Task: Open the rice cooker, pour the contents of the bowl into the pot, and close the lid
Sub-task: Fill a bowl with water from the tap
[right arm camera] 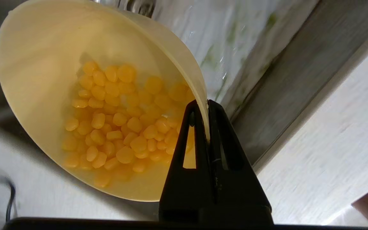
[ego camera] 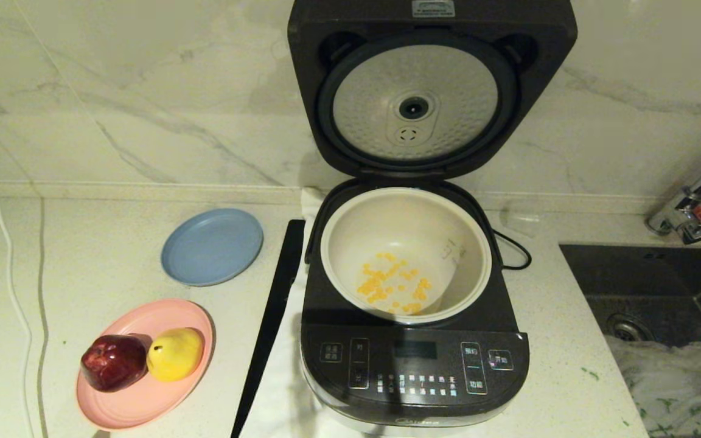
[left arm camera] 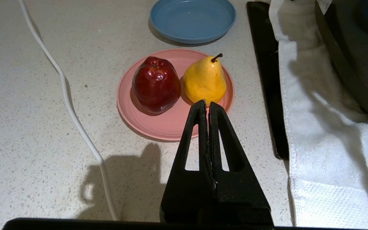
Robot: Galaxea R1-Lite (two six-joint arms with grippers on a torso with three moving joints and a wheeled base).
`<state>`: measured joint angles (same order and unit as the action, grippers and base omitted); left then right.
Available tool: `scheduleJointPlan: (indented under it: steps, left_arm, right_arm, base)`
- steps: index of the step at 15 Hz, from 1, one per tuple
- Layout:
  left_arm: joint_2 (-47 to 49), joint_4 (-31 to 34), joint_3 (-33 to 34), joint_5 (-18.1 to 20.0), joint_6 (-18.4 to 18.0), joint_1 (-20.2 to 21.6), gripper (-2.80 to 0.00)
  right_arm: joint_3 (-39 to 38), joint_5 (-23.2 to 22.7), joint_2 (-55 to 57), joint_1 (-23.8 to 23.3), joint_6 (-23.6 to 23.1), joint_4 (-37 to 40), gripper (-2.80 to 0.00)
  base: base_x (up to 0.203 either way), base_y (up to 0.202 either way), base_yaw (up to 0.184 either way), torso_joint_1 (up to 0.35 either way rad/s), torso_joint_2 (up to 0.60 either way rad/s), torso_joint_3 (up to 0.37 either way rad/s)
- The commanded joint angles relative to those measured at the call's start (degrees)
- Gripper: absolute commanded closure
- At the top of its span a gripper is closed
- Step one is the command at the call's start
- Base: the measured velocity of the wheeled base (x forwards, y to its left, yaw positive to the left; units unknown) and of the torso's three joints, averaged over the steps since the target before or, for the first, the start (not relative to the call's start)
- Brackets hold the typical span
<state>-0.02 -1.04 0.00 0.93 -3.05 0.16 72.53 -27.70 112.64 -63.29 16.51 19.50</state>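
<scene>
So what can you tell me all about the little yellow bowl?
The bowl is small, round and pale yellow, and looks like smooth plastic. It is tilted, with a heap of yellow-orange corn-like kernels gathered against its lower side. The right gripper is shut on its rim, one finger inside and one outside. Only the right wrist view shows it, so its spot beside the cooker cannot be told.

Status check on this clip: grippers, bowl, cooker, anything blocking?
Right gripper shut on bowl rim, kernels inside. Left gripper shut, idle above the counter near pink plate. Lid up, some kernels already in pot. Nothing blocking.
</scene>
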Motion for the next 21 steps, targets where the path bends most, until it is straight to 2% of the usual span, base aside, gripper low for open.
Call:
scheduleJointPlan:
  steps: [1, 11, 21]
  left_arm:
    - [0.02, -0.02, 0.44, 0.03, -0.02, 0.02, 0.00]
    - [0.02, -0.02, 0.44, 0.04, -0.02, 0.02, 0.00]
    - [0.02, -0.02, 0.44, 0.00, -0.02, 0.02, 0.00]
  right_arm:
    - [4.02, -0.24, 5.47, -1.40, 0.26, 0.22, 0.00]
    - [13.57, -1.55, 13.94, -0.56, 3.26, 1.15, 0.00]
    - [21.85, -2.36, 19.87, 3.40, 7.69, 1.15, 0.00]
  base:
    - [0.000, 0.000, 0.000, 0.000, 0.00, 0.000]
    - [0.000, 0.000, 0.000, 0.000, 0.00, 0.000]
    - [0.000, 0.000, 0.000, 0.000, 0.00, 0.000]
